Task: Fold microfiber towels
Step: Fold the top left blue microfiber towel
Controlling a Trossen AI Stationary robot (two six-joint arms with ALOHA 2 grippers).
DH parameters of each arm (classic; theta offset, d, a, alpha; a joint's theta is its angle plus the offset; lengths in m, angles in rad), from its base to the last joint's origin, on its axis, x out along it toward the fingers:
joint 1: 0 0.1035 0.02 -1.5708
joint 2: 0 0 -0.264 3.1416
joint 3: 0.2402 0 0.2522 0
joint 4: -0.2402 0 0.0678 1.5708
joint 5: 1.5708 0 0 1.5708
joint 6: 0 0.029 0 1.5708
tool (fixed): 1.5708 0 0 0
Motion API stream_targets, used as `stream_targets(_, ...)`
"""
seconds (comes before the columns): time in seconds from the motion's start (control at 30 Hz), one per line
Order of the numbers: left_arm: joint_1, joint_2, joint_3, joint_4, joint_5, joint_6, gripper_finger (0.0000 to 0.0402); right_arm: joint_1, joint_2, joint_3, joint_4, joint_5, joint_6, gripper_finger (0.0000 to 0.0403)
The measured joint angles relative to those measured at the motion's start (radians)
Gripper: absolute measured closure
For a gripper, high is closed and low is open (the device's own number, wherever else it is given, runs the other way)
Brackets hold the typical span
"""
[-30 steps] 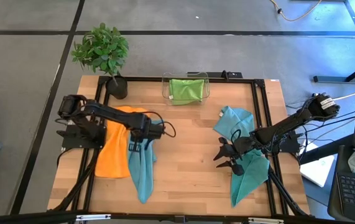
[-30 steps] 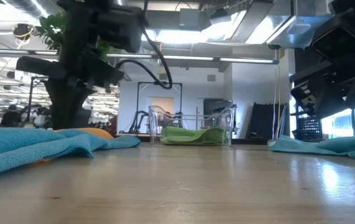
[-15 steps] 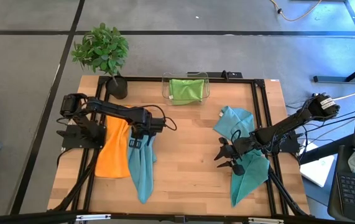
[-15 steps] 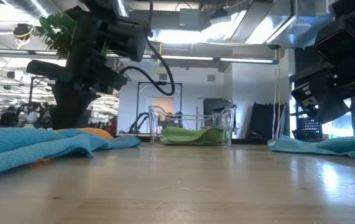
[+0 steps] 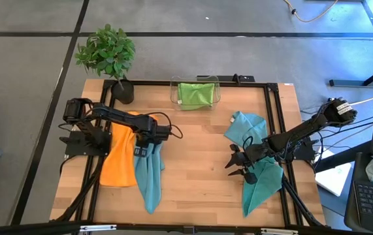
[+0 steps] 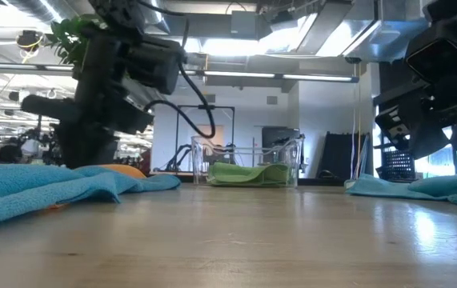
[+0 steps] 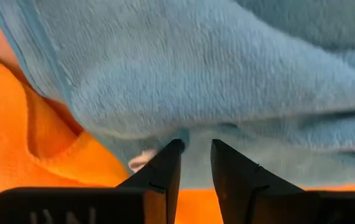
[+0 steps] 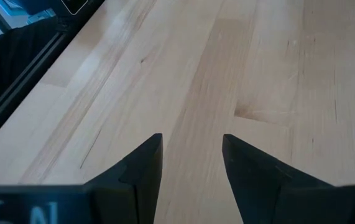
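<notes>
A long teal towel (image 5: 148, 183) lies at the table's left, its far part over an orange towel (image 5: 117, 163) that lies flat on the wood. My left gripper (image 5: 140, 152) points down over the teal towel's far part. In the left wrist view it (image 7: 196, 146) has a narrow gap between its fingers, above the teal edge (image 7: 165, 134) where it meets the orange cloth. My right gripper (image 5: 236, 167) is open and empty over bare wood (image 8: 193, 146), beside two teal towels (image 5: 248, 130) (image 5: 262, 186). A lime green towel (image 5: 196, 93) lies in the clear bin. My left gripper's fingertips (image 7: 175, 148) stand at the teal towel's edge, coming from above. I cannot tell whether they touch the cloth. No fold shows between them.
The clear bin (image 5: 173, 88) stands at the far middle. A potted plant (image 5: 108, 55) stands at the far left corner. A black frame (image 5: 274, 130) runs around the table. Bare wood (image 5: 196, 163) lies between the two arms.
My left gripper has come down a little over the teal towel. The towels lie as they did. My right arm has kept still.
</notes>
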Motion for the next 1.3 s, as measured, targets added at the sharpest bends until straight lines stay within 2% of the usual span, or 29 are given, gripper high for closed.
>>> stream_targets(0.5,-0.014,0.000,0.000,0.017,-0.019,0.005,0.0325,0.000,0.000,0.000,-0.004,0.000,0.000,0.0233)
stream_targets(0.57,-0.026,0.000,0.000,0.016,-0.018,0.006,0.0337,0.000,0.000,0.000,-0.008,0.000,0.000,0.0233)
stream_targets(0.7,-0.048,0.000,0.003,0.007,-0.017,-0.031,0.0389,0.000,0.000,0.000,-0.016,0.000,0.000,0.0233)
stream_targets(0.8,-0.064,0.000,0.025,0.005,-0.018,-0.117,0.0398,0.000,0.000,0.000,-0.018,0.000,0.000,0.0233)
stream_targets(0.9,-0.104,0.000,0.085,-0.048,-0.025,-0.126,0.0400,0.000,0.000,0.000,-0.018,0.000,0.000,0.0233)
stream_targets(1.1,-0.161,0.000,0.282,-0.194,-0.037,-0.191,0.0401,0.000,0.000,0.000,-0.017,0.000,0.001,0.0233)
stream_targets(1.3,-0.230,0.000,0.476,-0.159,-0.001,-0.276,0.0401,0.000,0.000,0.000,-0.017,0.000,0.006,0.0233)
